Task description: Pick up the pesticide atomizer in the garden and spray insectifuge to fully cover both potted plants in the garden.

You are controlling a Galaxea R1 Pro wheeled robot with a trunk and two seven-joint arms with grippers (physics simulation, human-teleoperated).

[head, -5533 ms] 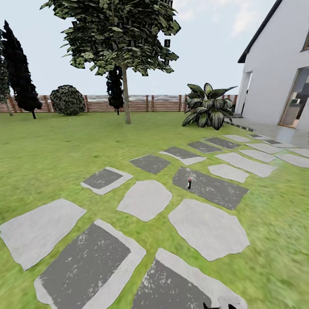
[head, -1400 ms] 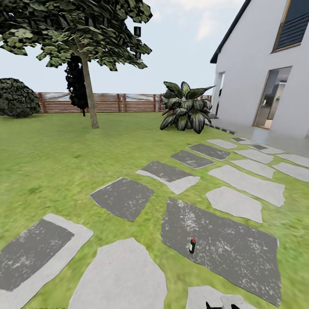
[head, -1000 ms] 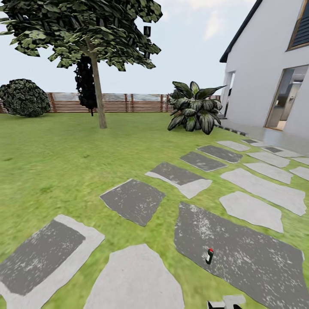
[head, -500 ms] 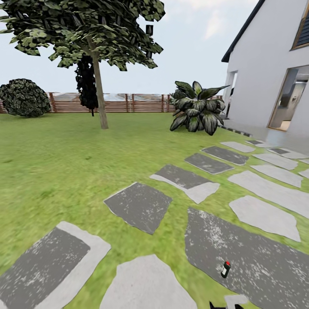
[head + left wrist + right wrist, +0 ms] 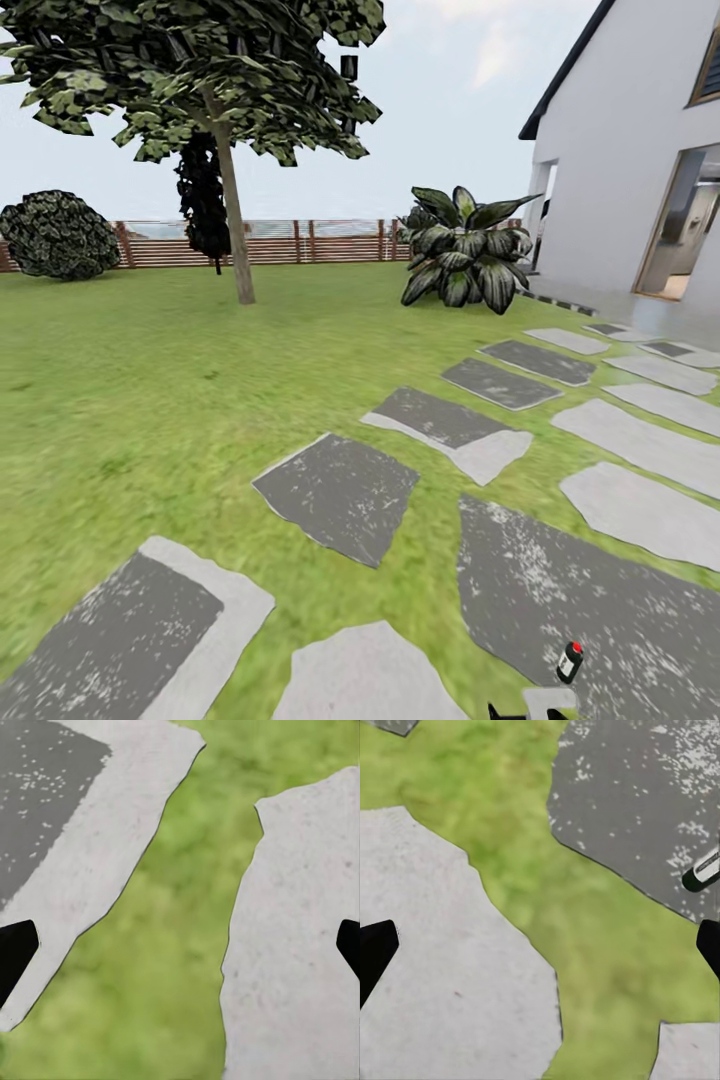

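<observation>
While the lawn (image 5: 150,400) runs back to a slat fence (image 5: 300,242), stepping stones (image 5: 340,495) cross it toward a white house (image 5: 640,150). Pesticide atomizer (image 5: 569,661) stands upright near the close edge of a dark stone (image 5: 600,600); on the right wrist view it's cut off by the frame (image 5: 702,872), beyond the finger tip. Left gripper (image 5: 180,945) and right gripper (image 5: 540,945): jaws wide apart, nothing between them.
</observation>
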